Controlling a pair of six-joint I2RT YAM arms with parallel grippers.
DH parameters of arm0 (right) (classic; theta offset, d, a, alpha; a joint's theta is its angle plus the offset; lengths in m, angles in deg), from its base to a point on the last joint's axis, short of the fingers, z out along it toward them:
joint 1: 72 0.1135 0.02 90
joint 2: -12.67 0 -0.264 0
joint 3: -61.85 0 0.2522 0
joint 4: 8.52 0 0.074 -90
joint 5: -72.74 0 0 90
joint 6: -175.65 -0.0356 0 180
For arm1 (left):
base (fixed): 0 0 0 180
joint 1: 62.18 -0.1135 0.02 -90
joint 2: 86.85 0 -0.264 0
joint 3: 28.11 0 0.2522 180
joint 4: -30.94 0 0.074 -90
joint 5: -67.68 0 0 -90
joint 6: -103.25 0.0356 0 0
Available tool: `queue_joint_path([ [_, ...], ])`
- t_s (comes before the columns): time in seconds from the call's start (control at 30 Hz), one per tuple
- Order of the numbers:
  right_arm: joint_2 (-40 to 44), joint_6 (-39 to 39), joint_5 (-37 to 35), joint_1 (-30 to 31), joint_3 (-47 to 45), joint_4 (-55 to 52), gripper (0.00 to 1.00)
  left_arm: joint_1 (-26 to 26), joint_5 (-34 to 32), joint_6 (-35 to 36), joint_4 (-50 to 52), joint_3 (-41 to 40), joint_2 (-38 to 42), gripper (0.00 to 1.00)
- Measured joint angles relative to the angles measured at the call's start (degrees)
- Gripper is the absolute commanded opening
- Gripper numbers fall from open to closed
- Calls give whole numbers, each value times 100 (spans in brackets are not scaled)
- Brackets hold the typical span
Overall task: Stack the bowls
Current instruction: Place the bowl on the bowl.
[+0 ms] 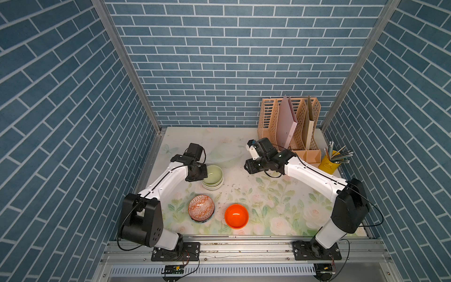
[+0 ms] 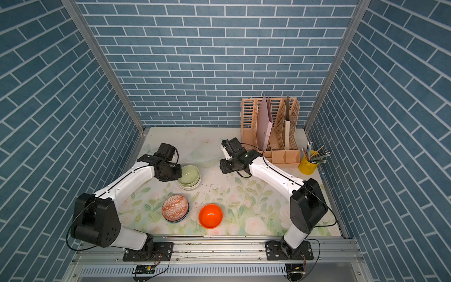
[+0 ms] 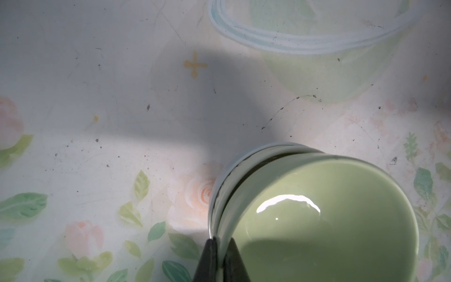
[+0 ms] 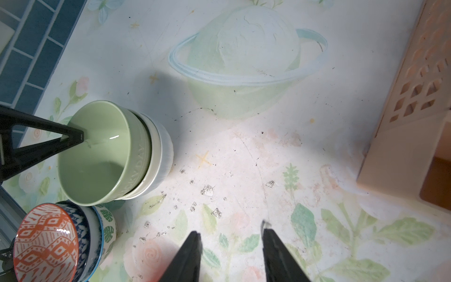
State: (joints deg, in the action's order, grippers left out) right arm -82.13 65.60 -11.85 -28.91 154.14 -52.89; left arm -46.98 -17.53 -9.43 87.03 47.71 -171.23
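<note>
Green bowl (image 4: 97, 156), top of stack: raised lettering (image 4: 139, 160) on outer wall read "…CKY DAY". Left hand (image 3: 221, 244) clenched on its rim. Right hand (image 4: 230, 229) parted, empty.

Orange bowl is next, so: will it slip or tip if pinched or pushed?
Probably slippery: the orange bowl shows a sharp glare, so looks glazed. It sits upright, low and wide, so a push should slide it, not tip it.
</note>
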Motion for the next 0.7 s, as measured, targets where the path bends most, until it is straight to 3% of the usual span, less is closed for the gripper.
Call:
queue_joint_path([
  [0.1, 0, 0, 0, 0, -9, 20, 46, 11, -24, 0, 9, 4, 0, 0],
  [0.47, 0, 2, 4, -2, -74, 52, 46, 28, -35, -31, 24, 55, 2, 33],
  [0.7, 37, 50, 39, -2, -195, 74, 46, 37, -35, -20, 87, 227, 59, 38],
])
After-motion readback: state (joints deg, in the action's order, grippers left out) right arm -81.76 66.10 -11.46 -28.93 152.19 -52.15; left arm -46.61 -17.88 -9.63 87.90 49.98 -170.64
